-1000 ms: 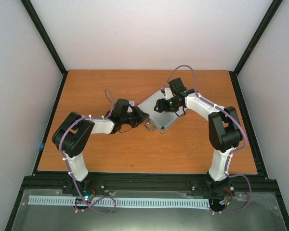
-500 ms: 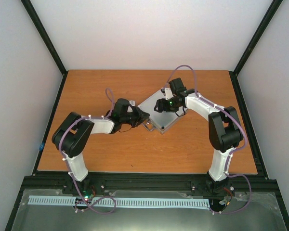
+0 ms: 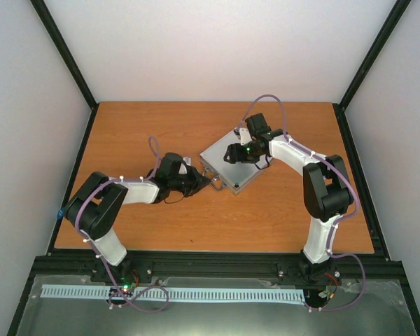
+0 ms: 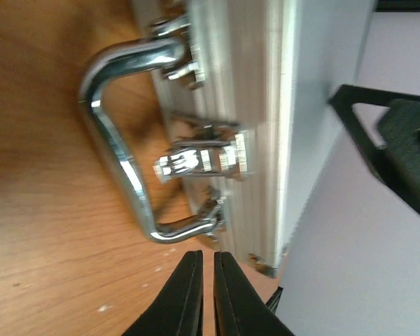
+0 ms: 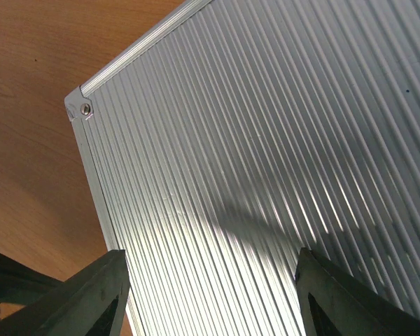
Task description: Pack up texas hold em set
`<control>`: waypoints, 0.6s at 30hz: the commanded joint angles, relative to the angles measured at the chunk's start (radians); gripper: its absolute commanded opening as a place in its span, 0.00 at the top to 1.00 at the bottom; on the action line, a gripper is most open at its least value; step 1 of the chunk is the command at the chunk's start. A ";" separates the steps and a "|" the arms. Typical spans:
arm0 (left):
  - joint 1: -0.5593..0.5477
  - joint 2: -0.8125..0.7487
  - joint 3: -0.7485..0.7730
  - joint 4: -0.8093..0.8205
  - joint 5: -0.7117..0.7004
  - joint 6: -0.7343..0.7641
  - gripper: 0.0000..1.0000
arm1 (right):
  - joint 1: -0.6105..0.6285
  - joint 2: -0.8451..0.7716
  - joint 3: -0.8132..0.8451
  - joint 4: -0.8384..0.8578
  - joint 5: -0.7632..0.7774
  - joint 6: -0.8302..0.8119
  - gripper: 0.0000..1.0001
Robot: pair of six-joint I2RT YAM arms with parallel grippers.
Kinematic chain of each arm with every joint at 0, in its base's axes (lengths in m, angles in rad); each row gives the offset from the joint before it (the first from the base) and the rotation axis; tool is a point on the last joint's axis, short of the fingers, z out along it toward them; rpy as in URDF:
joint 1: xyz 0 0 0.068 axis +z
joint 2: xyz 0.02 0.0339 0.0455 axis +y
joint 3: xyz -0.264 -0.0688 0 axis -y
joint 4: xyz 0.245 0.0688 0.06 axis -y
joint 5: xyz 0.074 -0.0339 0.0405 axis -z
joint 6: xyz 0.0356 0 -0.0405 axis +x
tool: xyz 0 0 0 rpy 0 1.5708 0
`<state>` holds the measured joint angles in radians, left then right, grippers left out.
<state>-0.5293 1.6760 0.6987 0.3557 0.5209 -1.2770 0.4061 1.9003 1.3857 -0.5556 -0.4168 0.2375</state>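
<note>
"Left wrist view, nearest thing first: the left hand [image 4: 208, 257] has its fingers pressed together on nothing, just off the near end of the bent chrome metal handle [image 4: 119, 154] on the flat silver ribbed aluminium case [image 4: 245, 105]. What worries you?" asks Ana.

"The small chrome latch [image 4: 203, 162] on the case's side, inside the arc of that handle," says Ben. "I cannot tell whether it is fastened. A closed hand poking at it could slip off the smooth metal and catch under the handle. That would slew the case across the brown wooden table [image 3: 161, 126]."

"And further in, on the case itself?"

"It lies flat on the table with its lid shut, the left hand at its handle side. The right hand [image 5: 208, 266] is over its lid, fingers well apart and gripping nothing. Whether it touches the lid I cannot tell. If it bears no weight there, a push on the handle side would shove the whole case away."

"The chips and cards?"

"None show outside the case, so I judge they are inside. With the latch undone, lifting the case by the handle would spill them."
</note>
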 commanded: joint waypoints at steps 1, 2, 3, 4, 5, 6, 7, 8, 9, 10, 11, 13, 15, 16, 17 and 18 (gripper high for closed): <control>-0.008 0.032 -0.019 -0.008 0.009 0.049 0.98 | 0.001 0.036 -0.018 -0.073 0.017 0.009 0.33; -0.008 0.039 -0.017 -0.004 0.007 0.052 0.99 | 0.002 0.037 -0.016 -0.074 0.018 0.009 0.33; -0.007 0.045 -0.014 -0.002 0.003 0.056 0.99 | 0.000 0.039 -0.015 -0.076 0.018 0.008 0.33; -0.008 0.051 -0.009 -0.002 0.000 0.063 0.99 | 0.001 0.039 -0.013 -0.076 0.019 0.008 0.33; -0.008 0.058 -0.001 -0.005 -0.005 0.073 0.99 | 0.001 0.041 -0.012 -0.078 0.018 0.009 0.33; -0.008 0.063 0.009 -0.016 -0.008 0.091 0.99 | 0.000 0.041 -0.010 -0.078 0.018 0.009 0.33; -0.008 0.071 0.021 -0.030 -0.012 0.101 0.99 | 0.002 0.041 -0.009 -0.080 0.017 0.009 0.33; -0.007 0.079 0.034 -0.044 -0.012 0.116 0.99 | 0.000 0.040 -0.008 -0.080 0.016 0.009 0.33; -0.008 0.092 0.047 -0.059 -0.010 0.132 0.99 | 0.002 0.042 -0.007 -0.080 0.018 0.009 0.33; -0.007 0.102 0.056 -0.066 -0.009 0.137 0.99 | 0.001 0.043 -0.005 -0.081 0.017 0.008 0.33; -0.007 0.114 0.066 -0.067 -0.007 0.140 0.99 | 0.000 0.043 -0.003 -0.081 0.018 0.008 0.33; -0.008 0.129 0.081 -0.069 -0.007 0.141 0.99 | 0.001 0.048 0.000 -0.082 0.016 0.008 0.33; -0.008 0.137 0.098 -0.085 -0.015 0.144 0.99 | 0.001 0.051 0.004 -0.082 0.012 0.009 0.33; -0.008 0.138 0.108 -0.116 -0.021 0.152 0.99 | 0.001 0.051 0.005 -0.081 0.012 0.011 0.33; -0.008 0.140 0.124 -0.136 -0.026 0.167 0.99 | 0.001 0.053 0.008 -0.081 0.012 0.011 0.33; -0.008 0.144 0.139 -0.184 -0.033 0.183 0.99 | 0.001 0.055 0.011 -0.081 0.012 0.011 0.33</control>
<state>-0.5293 1.8057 0.7692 0.2783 0.5156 -1.1629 0.4061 1.9045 1.3979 -0.5690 -0.4168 0.2371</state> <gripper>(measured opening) 0.011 0.672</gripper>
